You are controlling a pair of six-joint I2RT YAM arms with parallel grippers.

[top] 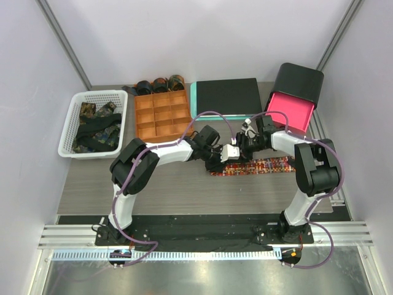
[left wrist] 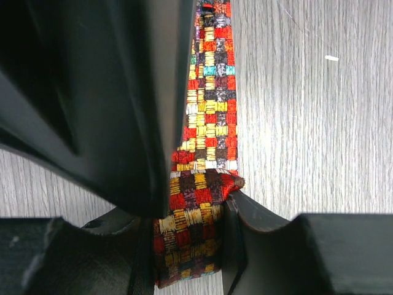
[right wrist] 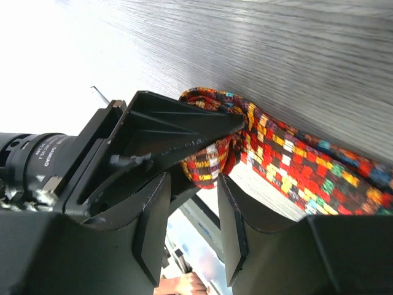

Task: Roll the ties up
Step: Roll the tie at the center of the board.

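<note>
The red-orange check tie [top: 261, 165] lies flat across the middle of the table, stretching right. My left gripper [top: 216, 161] is shut on its left end; in the left wrist view the checked fabric [left wrist: 209, 123] is pinched between the two pads of the left gripper [left wrist: 187, 246]. My right gripper [top: 236, 151] sits close against the left one, above that same end. In the right wrist view the right gripper [right wrist: 191, 184] is open, and the tie's curled end [right wrist: 212, 163] hangs just beyond its fingertips, under the left gripper's finger [right wrist: 172, 132]. Three dark rolled ties [top: 159, 84] stand behind the tray.
A white basket [top: 69, 132] with dark loose ties sits at the left. An orange compartment tray [top: 161, 114] is at the back centre, a black pad with a teal edge [top: 224, 97] beside it, and a black box with a pink inside [top: 295, 101] at the back right.
</note>
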